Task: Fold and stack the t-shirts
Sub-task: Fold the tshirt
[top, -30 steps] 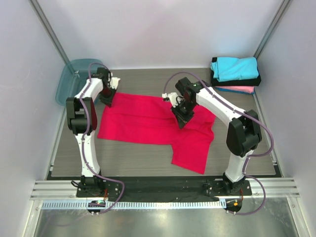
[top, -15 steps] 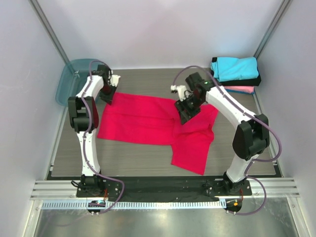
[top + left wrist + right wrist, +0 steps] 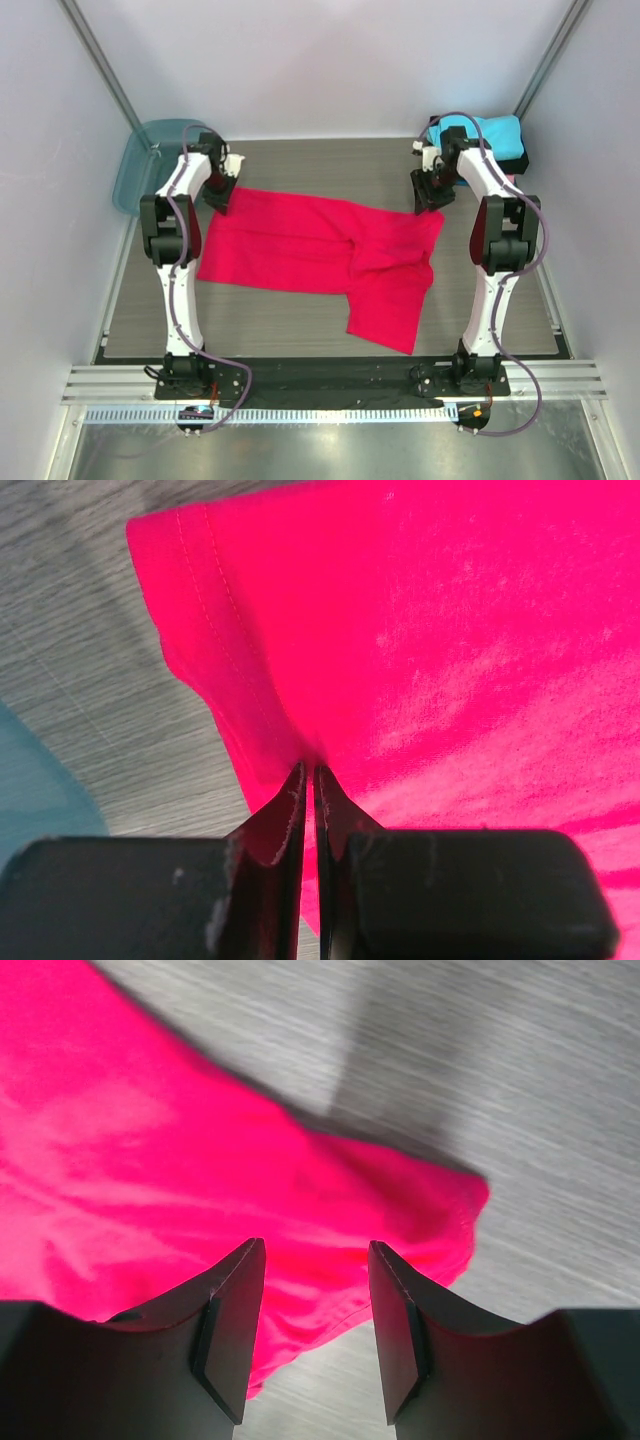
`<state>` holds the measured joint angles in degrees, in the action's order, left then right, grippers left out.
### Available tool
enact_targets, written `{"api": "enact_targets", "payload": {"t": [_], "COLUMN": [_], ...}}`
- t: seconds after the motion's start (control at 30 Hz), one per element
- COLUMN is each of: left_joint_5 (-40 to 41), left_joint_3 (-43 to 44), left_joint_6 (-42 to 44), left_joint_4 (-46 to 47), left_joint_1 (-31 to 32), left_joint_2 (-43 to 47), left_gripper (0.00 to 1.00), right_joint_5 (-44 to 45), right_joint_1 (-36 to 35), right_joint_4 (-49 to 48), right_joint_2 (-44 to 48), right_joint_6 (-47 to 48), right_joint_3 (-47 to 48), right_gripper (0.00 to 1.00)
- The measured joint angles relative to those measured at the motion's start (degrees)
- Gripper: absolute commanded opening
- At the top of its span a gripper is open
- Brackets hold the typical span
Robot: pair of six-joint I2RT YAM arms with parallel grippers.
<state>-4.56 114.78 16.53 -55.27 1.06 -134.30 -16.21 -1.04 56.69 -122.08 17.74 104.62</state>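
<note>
A large bright red t-shirt (image 3: 300,245) lies spread across the table, with one part hanging down toward the front right. My left gripper (image 3: 218,196) is shut on its far left corner; in the left wrist view the fingertips of that gripper (image 3: 309,770) pinch a raised fold of the red cloth (image 3: 450,630). My right gripper (image 3: 430,196) hovers open over the shirt's far right corner. Nothing sits between its jaws (image 3: 315,1250), and the red cloth (image 3: 150,1160) lies below them. A folded cyan t-shirt (image 3: 490,132) tops a stack over a black one (image 3: 522,161) at the back right.
A translucent teal bin (image 3: 148,152) stands at the back left, on the table's corner. White walls close in the left, right and far sides. Bare grey wood table (image 3: 260,320) shows in front of the shirt.
My right gripper opened, let go of the shirt's middle and swung to the far right corner. The cloth there has hardly moved. The left gripper kept its hold.
</note>
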Motion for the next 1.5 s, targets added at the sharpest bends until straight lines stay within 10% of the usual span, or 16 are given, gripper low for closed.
{"api": "enact_targets", "payload": {"t": [0.63,1.1,1.5], "left_joint_5": [0.6,5.8,5.2], "left_joint_3": [1.6,3.4,7.9], "left_joint_6": [-0.1,-1.5,-2.8], "left_joint_4": [-1.1,-0.7,1.4], "left_joint_1": [0.1,0.7,1.1], "left_joint_2": [-1.2,-2.4,-2.3], "left_gripper": [0.06,0.03,0.08], "right_joint_5": [3.2,8.9,8.8], "right_joint_1": [0.3,0.0,0.0], "right_joint_4": [0.3,0.4,-5.9], "right_joint_2": [-7.0,-22.8,-20.9], "right_joint_6": [3.0,4.8,6.0], "right_joint_3": [1.0,28.3,25.8], "right_gripper": [0.48,0.47,0.51]}}
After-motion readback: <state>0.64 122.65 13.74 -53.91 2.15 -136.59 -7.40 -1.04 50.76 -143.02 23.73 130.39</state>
